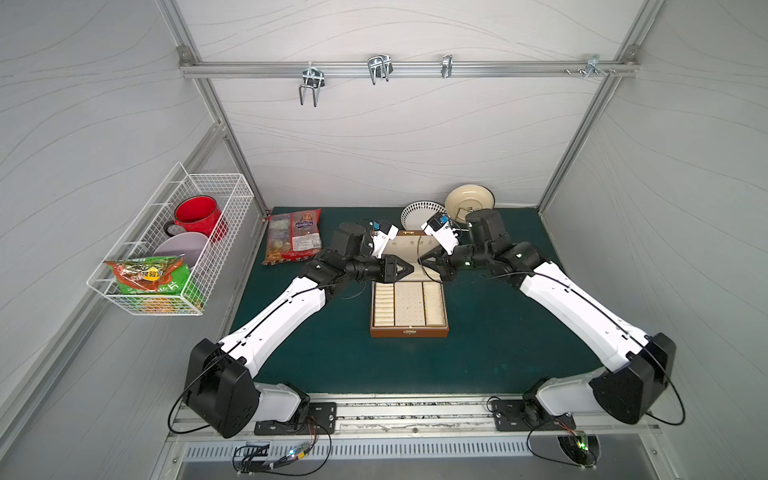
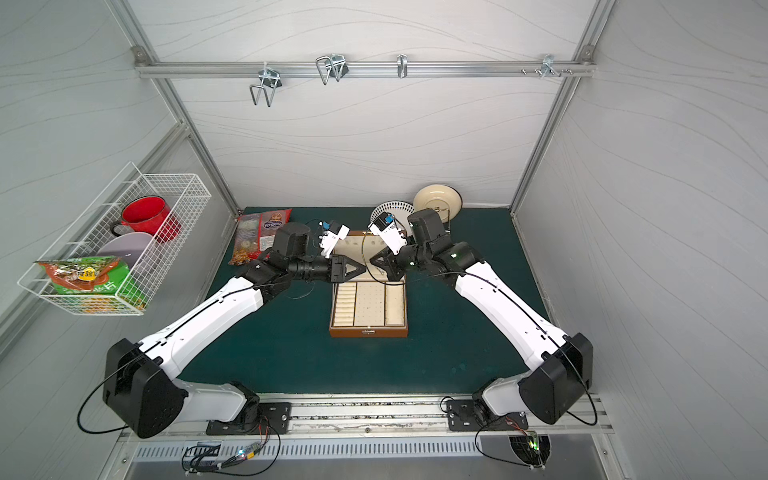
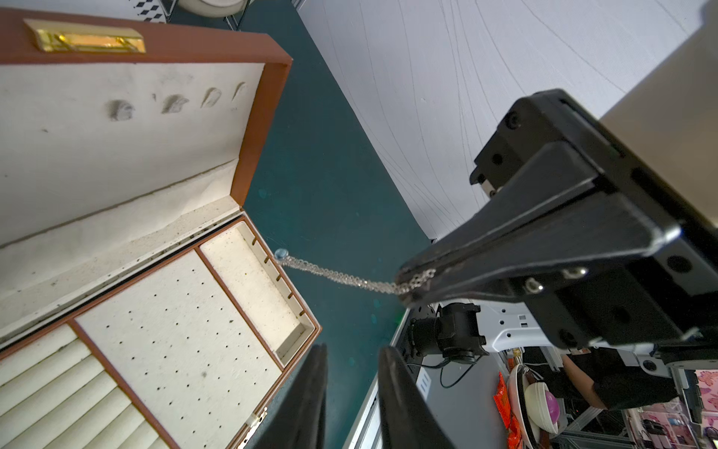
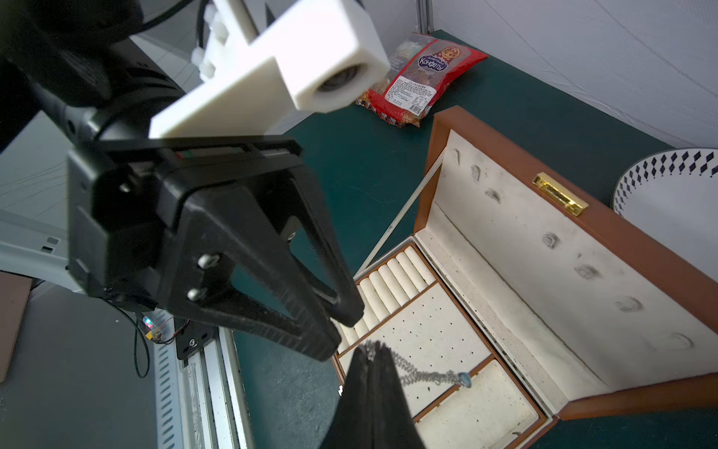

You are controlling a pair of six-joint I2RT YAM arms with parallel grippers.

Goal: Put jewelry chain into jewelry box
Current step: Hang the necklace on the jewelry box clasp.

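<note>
The thin silvery jewelry chain [image 4: 417,371] with its small blue stone pendant [image 4: 464,376] will likely handle as a light, limp thing. It has no stiffness and drapes under its own weight. Its fine links look slippery and apt to tangle or snag on a divider. The best hold is probably a tight pinch on the gathered strands, well away from the pendant, so that the stone works as a plumb weight.

That is how it is held now. The right fingers [image 4: 359,400] are closed on the bunched upper end, and the doubled strands trail from their tips on a slant. The chain's long axis runs from that pinch to the pendant, which is the free end and points down toward the tray.

The chain hangs in the air by the open brown wooden jewelry box [image 4: 641,248]. In the right wrist view the pendant lies over the divider between the dotted cream panel [image 4: 427,330] and the plain cream side compartment [image 4: 481,408]. The left wrist view puts the pendant at the box's outer rim, so I cannot tell whether it touches the lining.

The left fingers [image 4: 272,322] stand apart, holding nothing, close beside the right ones. The box sits on the dark green table [image 1: 498,332] with its lid swung open.
</note>
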